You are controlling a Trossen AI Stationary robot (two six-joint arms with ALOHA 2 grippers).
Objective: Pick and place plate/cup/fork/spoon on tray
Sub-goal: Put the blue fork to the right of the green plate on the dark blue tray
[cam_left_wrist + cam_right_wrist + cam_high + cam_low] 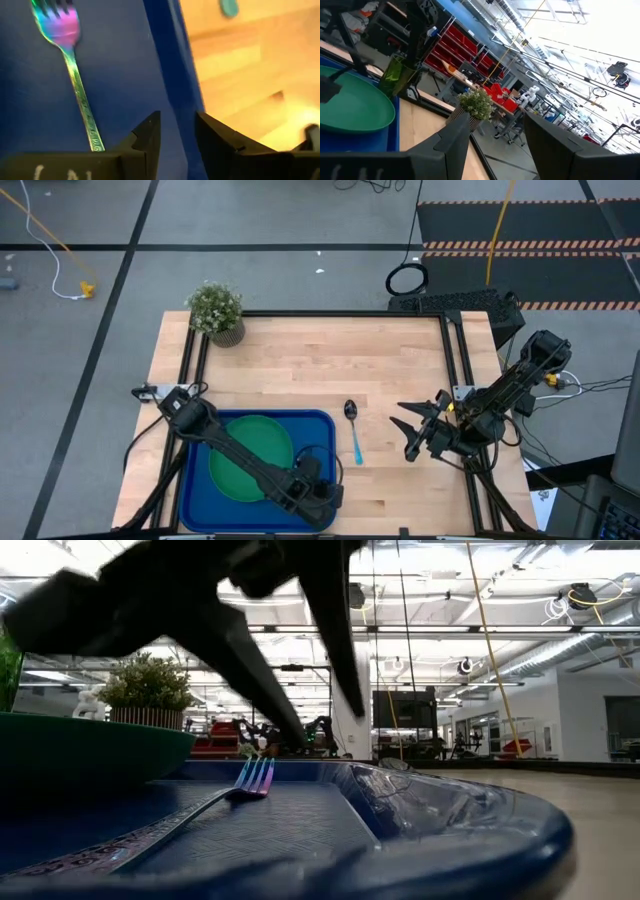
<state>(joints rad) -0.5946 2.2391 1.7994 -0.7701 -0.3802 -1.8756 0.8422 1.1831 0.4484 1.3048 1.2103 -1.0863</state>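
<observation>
Tray (pixel 200 480) sits at the table's near left, plate (pixel 250 457) on it. High view hides the fork under the left arm; left wrist view shows the fork (pixel 67 60) flat on the tray, left gripper (pixel 176 131) narrowly parted, empty. Spoon (pixel 353 430) lies on wood beside the tray. Right gripper (pixel 408 430) hovers near, half open, empty. Right wrist view shows the cup (pixel 395 75).

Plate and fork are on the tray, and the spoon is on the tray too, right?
Not quite. The plate and the fork are on the tray, but the spoon lies on the bare wooden table, just beyond the tray's right rim. The high view shows it.
</observation>
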